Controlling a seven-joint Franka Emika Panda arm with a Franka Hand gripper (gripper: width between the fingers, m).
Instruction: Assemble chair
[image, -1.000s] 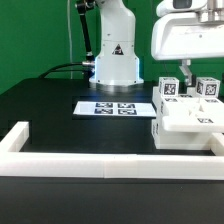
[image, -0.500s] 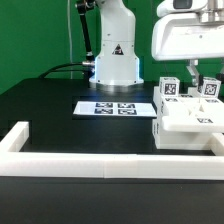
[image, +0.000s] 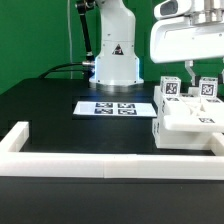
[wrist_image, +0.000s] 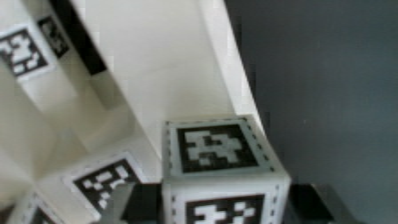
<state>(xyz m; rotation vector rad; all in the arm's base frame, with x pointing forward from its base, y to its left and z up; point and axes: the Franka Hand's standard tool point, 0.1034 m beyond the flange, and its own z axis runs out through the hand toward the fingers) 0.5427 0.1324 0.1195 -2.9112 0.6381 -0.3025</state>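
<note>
Black table (image: 40, 105) — marker board (image: 113, 107), chair (image: 188, 122), white border rail (image: 90, 165)

White arm upright, end effector (image: 187, 72) pointing straight down (finger spacing unclear)

The setting is a robotics laboratory test cell. A white robot arm base (image: 114, 50) bearing a black triangular warning label is mounted at the rear of a matte black desk (image: 50, 100), with a black cable (image: 62, 70) routed along the surface beside it. Behind the desk hangs a plain green backdrop (image: 35, 30) (no household or retail furnishings are visible). A flat marker board (image: 115, 106) printed with square fiducial tags lies on the desk, and matching tags appear on the white chair parts (image: 190, 115). A low white border rail (image: 100, 165) frames the working area along the near edge.
</note>
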